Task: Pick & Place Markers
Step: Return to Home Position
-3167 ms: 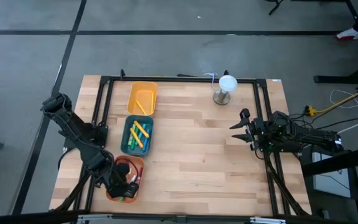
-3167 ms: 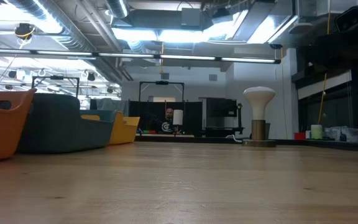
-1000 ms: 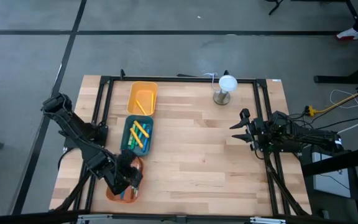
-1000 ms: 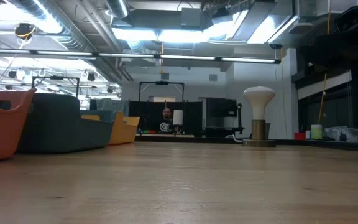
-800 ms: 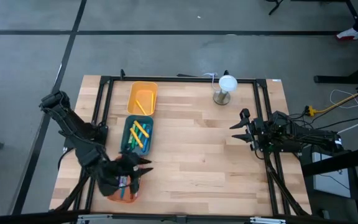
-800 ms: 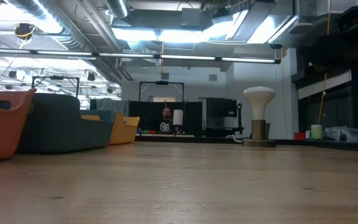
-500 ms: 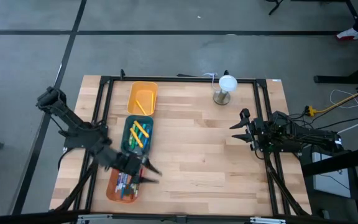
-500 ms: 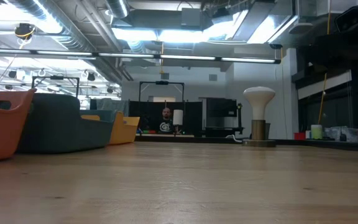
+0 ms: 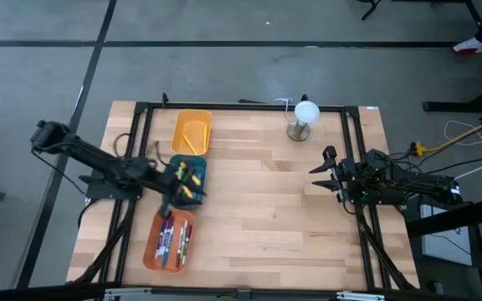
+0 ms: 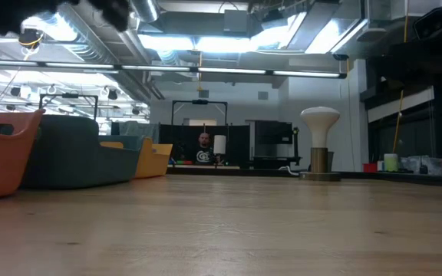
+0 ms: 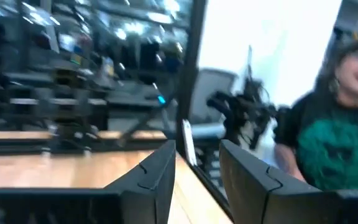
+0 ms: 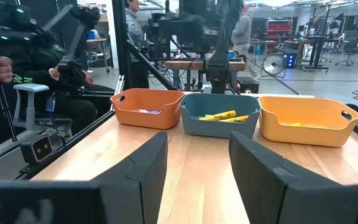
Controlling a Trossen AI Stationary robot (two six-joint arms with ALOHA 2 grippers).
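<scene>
— How are the markers (image 9: 172, 240) seen, taking the tabletop (image 9: 266, 217) from the left?

— Thin sticks in red, blue and other colours are laid side by side in the orange bin (image 9: 151, 251), the lowest of three bins lined up in the high view. Yellow and green ones are held in the teal bin (image 9: 174, 194) beside it, and two yellow ones are seen in the yellow bin (image 9: 192, 132) at the far end of the row.

— And how are the arms posed?

— The left arm is stretched across from the left edge, and the left tool (image 9: 181, 186) is held above the teal bin. Its fingers are parted and nothing is gripped between them. The right arm is folded at the right edge. The right tool (image 9: 323, 172) is pointed toward the bins, its fingers spread and empty.

— What open room is left?

— A broad stretch of bare wood is left between the bins and the right tool. It is bounded by black frame rails along the tabletop's sides. A white-capped stand (image 9: 302, 119) is set near the far edge, well apart from both tools.
</scene>
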